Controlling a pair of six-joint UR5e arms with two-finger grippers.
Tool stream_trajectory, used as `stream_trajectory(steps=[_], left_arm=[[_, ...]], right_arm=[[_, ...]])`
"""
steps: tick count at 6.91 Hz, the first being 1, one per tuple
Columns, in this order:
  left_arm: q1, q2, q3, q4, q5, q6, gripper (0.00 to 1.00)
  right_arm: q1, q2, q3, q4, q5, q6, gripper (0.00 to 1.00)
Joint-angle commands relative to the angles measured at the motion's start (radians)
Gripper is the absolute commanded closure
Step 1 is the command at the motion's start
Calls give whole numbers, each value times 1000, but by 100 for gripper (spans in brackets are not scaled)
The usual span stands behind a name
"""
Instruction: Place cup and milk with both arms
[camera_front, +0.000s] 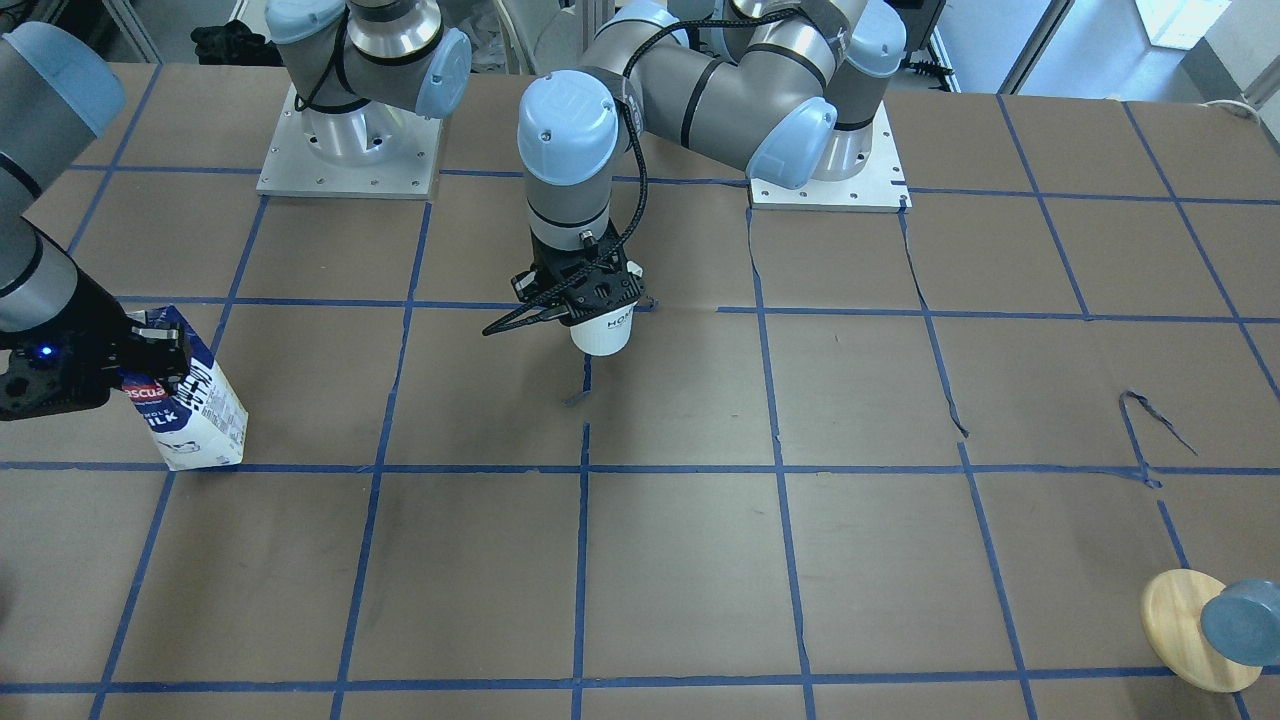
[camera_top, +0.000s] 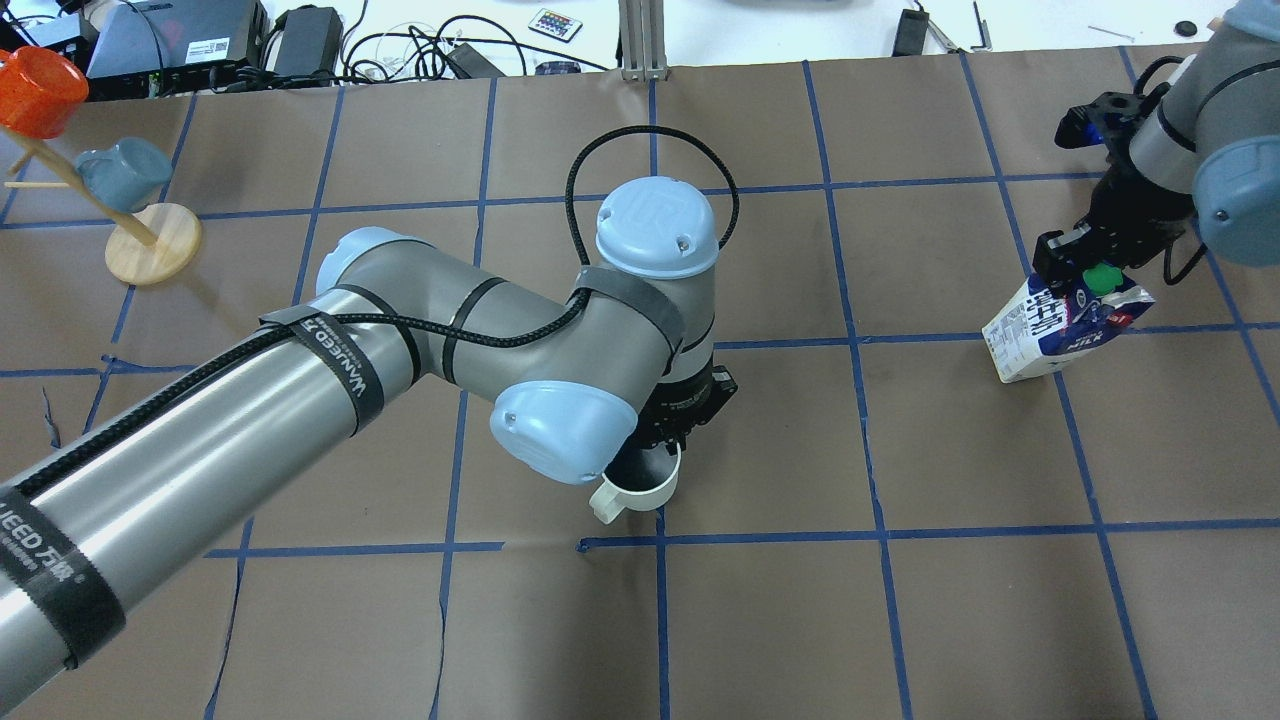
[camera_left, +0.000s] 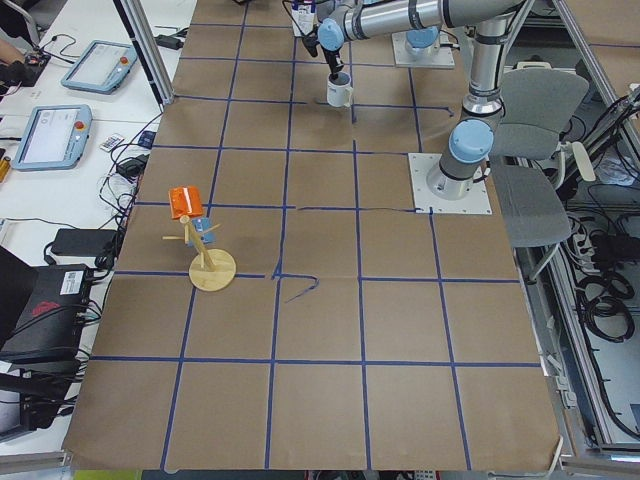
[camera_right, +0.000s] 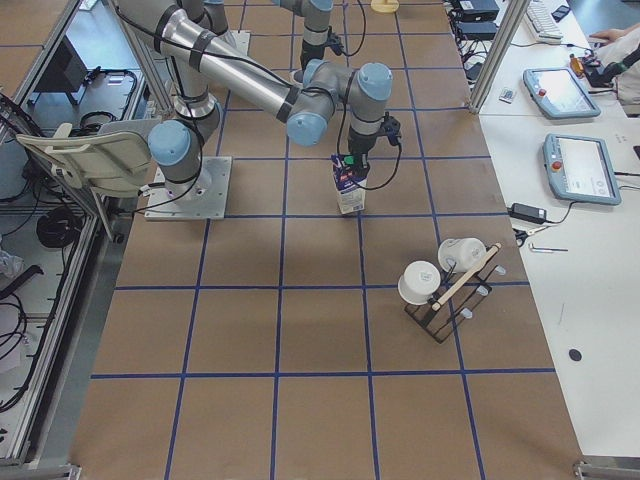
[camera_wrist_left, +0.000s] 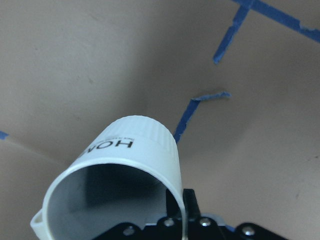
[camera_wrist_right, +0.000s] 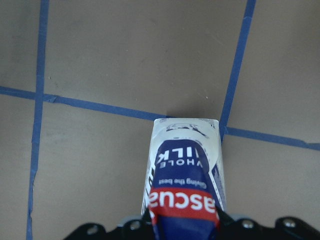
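The brown paper-covered tabletop (camera_front: 700, 560), ruled into squares by blue tape, is bare across its middle. You have both objects gripped and neither released. The left arm (camera_front: 570, 150) reaches to the centre, and its jaws pinch the rim of the white ceramic mug with dark lettering (camera_front: 603, 331), one finger inside and one outside. The mug hangs slightly tilted, at or just above the paper (I cannot tell which). The right arm (camera_front: 40, 270) has its jaws pressed onto the top of the blue-and-white gable-top milk carton with the green cap (camera_front: 195, 405). The carton leans, with its base by a tape crossing.

By my reading, setting both down upright and letting go is what remains.

The two objects are well apart, with open squares between. The wooden peg stand with its blue-grey cup (camera_front: 1185, 625) and the rack of white cups (camera_right: 440, 290) sit far off.
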Motion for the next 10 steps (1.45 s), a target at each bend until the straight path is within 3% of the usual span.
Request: stream_trajectory(steps=[1,2,6,7,8,10], left_arm=[[-5,-123,144,64,7,7,100],[24,-195,224,65,11,25,100],[81,-226,225,66,19,113,100],[81,-222,228,61,20,114,47],[90,-222,239,63,20,114,0],[154,-150,246,20,20,187,0]], right_arm=[[10,12,-147,144,10,9,80],[22,24,-178,154,16,18,80],[169,26,-189,154,36,277,80],[205,27,-188,154,36,333,80],[225,30,-188,155,38,375,79],[240,32,-183,155,76,458,79]])
